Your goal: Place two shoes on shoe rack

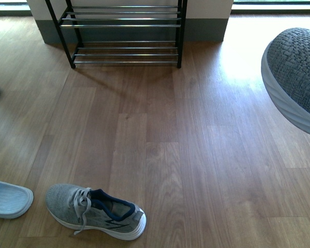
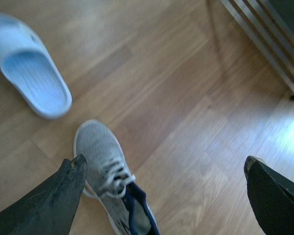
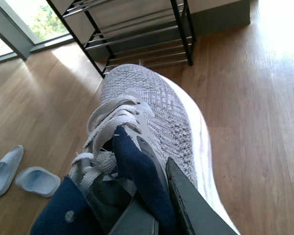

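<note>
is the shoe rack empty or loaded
Empty on every tier in view: the shoe rack shows only bare silver bars. Its top is out of frame.

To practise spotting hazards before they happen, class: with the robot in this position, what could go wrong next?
1. The right gripper pinches the grey knit white-soled sneaker only at its dark-lined opening, so the long toe may sag or slip free.
2. The black-framed shoe rack has shelves of thin silver bars; the toe might catch a bar, or the sole could sit tilted.
</note>
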Robot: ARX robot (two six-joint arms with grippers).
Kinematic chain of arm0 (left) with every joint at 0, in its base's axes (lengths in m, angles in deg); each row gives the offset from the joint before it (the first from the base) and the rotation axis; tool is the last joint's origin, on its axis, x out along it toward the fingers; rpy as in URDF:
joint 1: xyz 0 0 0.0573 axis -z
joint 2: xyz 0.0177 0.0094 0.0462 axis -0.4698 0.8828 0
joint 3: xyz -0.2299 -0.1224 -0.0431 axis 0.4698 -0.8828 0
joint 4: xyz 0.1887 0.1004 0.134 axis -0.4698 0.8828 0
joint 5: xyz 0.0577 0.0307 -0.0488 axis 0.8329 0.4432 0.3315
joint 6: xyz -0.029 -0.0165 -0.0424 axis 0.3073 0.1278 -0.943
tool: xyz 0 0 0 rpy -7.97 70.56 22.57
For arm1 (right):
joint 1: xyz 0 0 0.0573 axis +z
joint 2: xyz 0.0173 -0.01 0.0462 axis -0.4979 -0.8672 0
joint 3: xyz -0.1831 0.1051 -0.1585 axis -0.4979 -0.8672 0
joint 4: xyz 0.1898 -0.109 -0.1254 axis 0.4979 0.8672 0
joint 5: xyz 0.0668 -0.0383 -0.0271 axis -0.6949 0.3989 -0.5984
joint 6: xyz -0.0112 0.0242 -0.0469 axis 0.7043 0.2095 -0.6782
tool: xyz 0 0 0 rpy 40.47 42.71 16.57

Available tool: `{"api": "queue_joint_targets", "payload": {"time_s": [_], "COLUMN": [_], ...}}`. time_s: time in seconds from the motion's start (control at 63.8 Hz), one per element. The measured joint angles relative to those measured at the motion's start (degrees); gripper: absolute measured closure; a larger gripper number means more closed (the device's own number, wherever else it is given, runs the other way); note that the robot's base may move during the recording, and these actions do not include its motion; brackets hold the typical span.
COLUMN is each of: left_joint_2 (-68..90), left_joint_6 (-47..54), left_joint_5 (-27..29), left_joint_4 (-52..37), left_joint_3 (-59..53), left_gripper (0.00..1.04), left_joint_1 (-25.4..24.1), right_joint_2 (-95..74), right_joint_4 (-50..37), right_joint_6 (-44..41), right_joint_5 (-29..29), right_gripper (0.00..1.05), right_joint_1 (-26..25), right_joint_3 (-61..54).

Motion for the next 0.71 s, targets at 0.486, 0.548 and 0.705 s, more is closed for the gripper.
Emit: {"api": "queue_joint_targets", "payload": {"time_s": [0.486, 0.548, 0.705], "left_joint_2": [44.28, 45.13, 47.95], "left_joint_6": [-3.23, -1.16, 1.55], "left_joint_5": [-23.85, -24.09, -23.85], "left_joint_4": [-0.24, 3.76, 7.48], "left_joint_3": [23.50, 25.83, 29.33], "left_gripper": [0.09, 0.09, 0.09], "left_joint_1": [3.10, 2.91, 2.49], "right_joint_2": [0.00, 0.00, 0.00], "right_joint_4": [0.00, 0.00, 0.00], "right_joint_6": [0.00, 0.00, 0.00], "right_joint_5": [0.09, 0.28, 0.26], "right_gripper": [1.03, 1.03, 1.03], "right_joint_1": [0.00, 0.00, 0.00], "right_joint_3": [0.00, 0.00, 0.00]}}
